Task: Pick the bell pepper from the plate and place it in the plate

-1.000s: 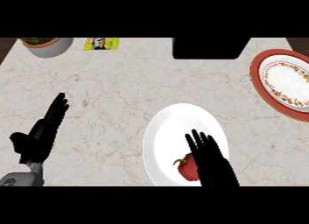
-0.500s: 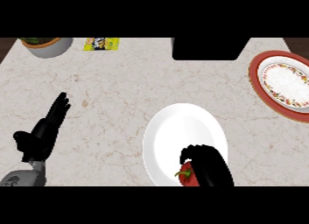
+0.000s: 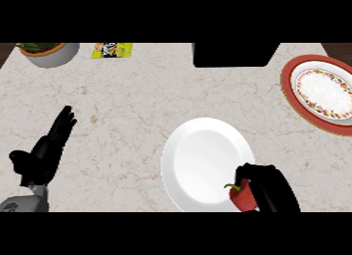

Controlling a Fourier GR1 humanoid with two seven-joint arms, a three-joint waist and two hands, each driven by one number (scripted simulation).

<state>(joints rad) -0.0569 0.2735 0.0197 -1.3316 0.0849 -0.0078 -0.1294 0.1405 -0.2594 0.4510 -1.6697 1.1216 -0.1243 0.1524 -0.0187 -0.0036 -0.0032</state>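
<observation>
A red bell pepper (image 3: 243, 196) sits at the near right rim of a plain white plate (image 3: 200, 159). My right hand (image 3: 270, 189) has its fingers curled round the pepper's right side and hides part of it. A second plate (image 3: 327, 94), red-rimmed with a patterned white centre, lies at the far right of the counter. At the lower left my left hand (image 3: 46, 152) rests open with its fingers pointing up, away from both plates.
A potted plant stands at the back left, with a small yellow packet (image 3: 112, 50) beside it. A black box (image 3: 232, 54) sits at the back middle. The counter's dark edge shows at the far corners.
My right hand went from flat with straight fingers over the pepper to curled round it, and drew back toward the near right rim of the white plate. The left hand has stayed put.
</observation>
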